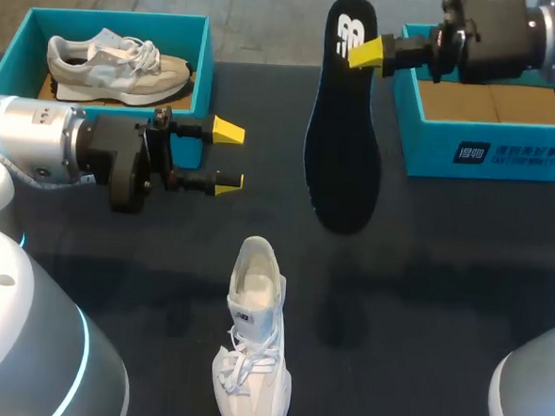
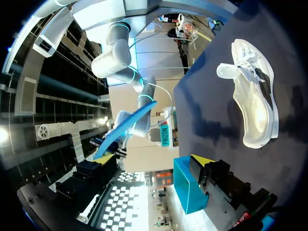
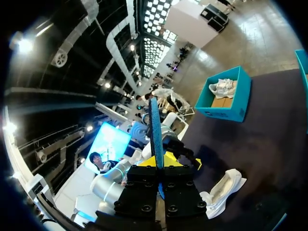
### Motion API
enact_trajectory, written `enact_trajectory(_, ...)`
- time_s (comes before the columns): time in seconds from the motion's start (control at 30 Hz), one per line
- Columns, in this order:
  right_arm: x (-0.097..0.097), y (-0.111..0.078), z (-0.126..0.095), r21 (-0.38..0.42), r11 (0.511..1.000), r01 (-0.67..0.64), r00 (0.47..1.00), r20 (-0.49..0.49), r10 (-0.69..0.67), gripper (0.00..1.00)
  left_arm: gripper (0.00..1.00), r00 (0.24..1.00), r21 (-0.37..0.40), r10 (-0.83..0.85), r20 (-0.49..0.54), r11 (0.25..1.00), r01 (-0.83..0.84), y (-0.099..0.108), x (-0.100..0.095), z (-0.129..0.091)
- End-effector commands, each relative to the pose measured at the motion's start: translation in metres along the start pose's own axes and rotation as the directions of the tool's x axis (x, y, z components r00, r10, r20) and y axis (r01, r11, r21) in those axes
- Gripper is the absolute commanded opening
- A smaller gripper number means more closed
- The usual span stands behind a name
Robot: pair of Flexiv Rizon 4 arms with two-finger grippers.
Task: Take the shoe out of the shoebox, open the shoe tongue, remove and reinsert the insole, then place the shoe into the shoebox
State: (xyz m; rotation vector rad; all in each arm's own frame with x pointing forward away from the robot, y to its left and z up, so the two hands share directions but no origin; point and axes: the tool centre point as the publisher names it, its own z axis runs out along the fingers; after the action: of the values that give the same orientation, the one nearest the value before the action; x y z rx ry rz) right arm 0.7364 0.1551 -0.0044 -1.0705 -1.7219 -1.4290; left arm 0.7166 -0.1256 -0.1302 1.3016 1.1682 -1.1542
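A white shoe (image 1: 253, 353) lies on the dark table near the front edge, its toe toward me and its tongue pulled up. Above the table's middle hangs a black insole (image 1: 344, 127), heel end up, with my right gripper (image 1: 367, 53) shut on its upper edge. In the right wrist view the insole (image 3: 155, 130) stands edge-on between the yellow tips (image 3: 161, 161), and the shoe (image 3: 224, 190) lies below. My left gripper (image 1: 229, 155) stands open and empty to the left of the insole. Its wrist view shows the shoe (image 2: 255, 106) and the insole's blue underside (image 2: 127, 127).
An open teal shoebox (image 1: 488, 150) with a bare cardboard floor stands at the back right, behind my right gripper. A second teal box (image 1: 206, 72) at the back left holds a grey and beige shoe (image 1: 117, 61).
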Motion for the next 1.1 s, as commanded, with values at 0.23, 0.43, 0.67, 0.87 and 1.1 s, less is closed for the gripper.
enact_trajectory(0.23,-0.023,0.016,0.009,0.048,0.995,-0.086,0.996,0.033,0.085,0.00,1.00,1.000,-0.002,0.002,0.002,1.000,-0.002,0.000,0.001,0.002)
enact_trajectory(0.43,-0.031,0.018,0.016,0.064,0.987,-0.144,0.989,0.038,0.142,0.00,1.00,1.000,-0.002,0.002,0.002,1.000,-0.002,0.000,0.001,0.002)
enact_trajectory(0.67,-0.047,0.013,0.030,0.067,0.974,-0.217,0.976,0.019,0.216,0.00,1.00,1.000,-0.002,0.002,0.002,1.000,-0.002,0.000,0.001,0.002)
enact_trajectory(0.87,-0.057,0.013,0.045,0.071,0.963,-0.258,0.966,0.008,0.258,0.00,1.00,1.000,-0.002,0.002,0.002,1.000,-0.002,0.000,0.001,0.002)
enact_trajectory(1.1,-0.057,0.013,0.045,0.071,0.963,-0.258,0.966,0.008,0.258,0.00,1.00,1.000,-0.002,0.002,0.002,1.000,-0.002,0.000,0.001,0.002)
